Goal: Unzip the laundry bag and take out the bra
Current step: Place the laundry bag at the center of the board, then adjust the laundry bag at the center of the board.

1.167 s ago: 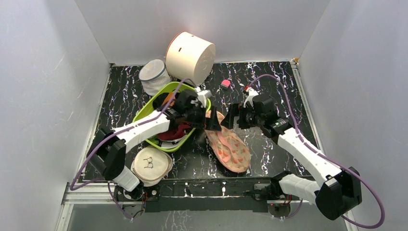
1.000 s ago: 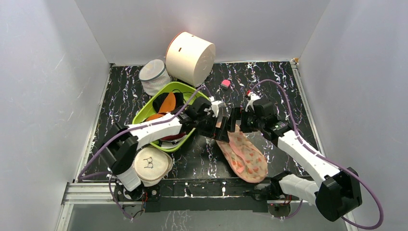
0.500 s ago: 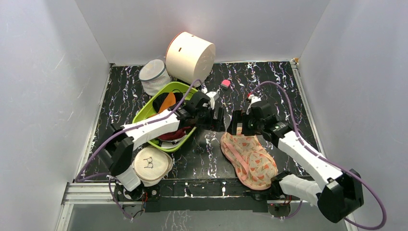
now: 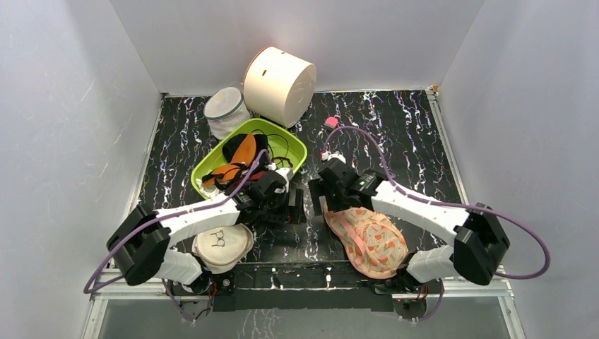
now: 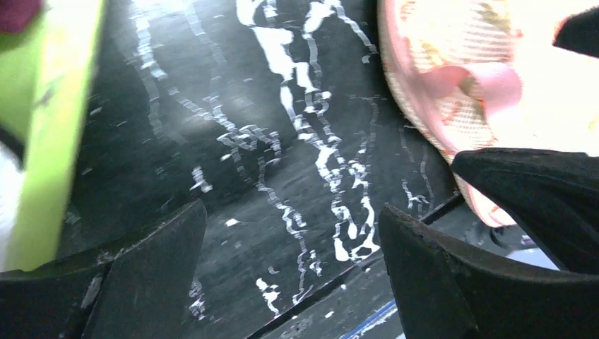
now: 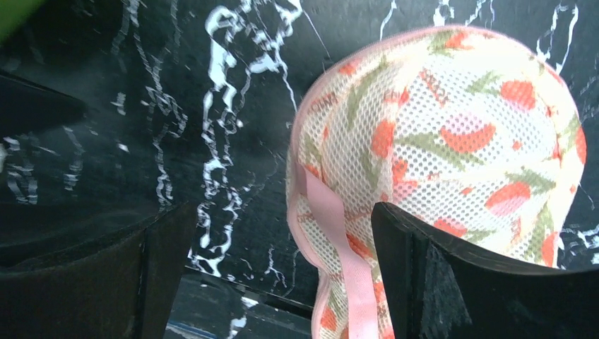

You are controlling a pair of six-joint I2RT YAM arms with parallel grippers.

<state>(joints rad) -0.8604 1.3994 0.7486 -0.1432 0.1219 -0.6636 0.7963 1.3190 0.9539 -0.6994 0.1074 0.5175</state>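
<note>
The laundry bag (image 4: pixel 369 239) is lying flat on the bench (image 4: pixel 395 134) at the near edge, right of centre, with its long axis running from the centre of the bench towards the near right corner. In the right wrist view its mesh face (image 6: pixel 452 141) is showing red-orange and green motifs, and a pink band (image 6: pixel 332 219) is running along its edge. The pictures are not showing whether the zipper is open. The bra is not showing in any view.

The right jaws are standing wide apart over the far left end of the bag. One finger (image 6: pixel 452 282) is overlapping the mesh face and the other (image 6: pixel 92 282) is standing over bare bench. The right jaws are holding nothing. Contact with the fabric cannot be told.

The left jaws are also standing wide apart and holding nothing. They are pointing down at bare bench (image 5: pixel 282 141) between the green basin (image 4: pixel 200 171) and the bag (image 5: pixel 452 85). Both sets of jaws are near each other but apart.

The basin is sitting left of centre and is holding orange and black garments (image 4: pixel 244 152). A round cream pouch (image 4: pixel 222 242) is lying at the near left edge. A white mesh cylinder (image 4: pixel 226 111) and a large cream drum (image 4: pixel 280 85) are standing at the far edge
</note>
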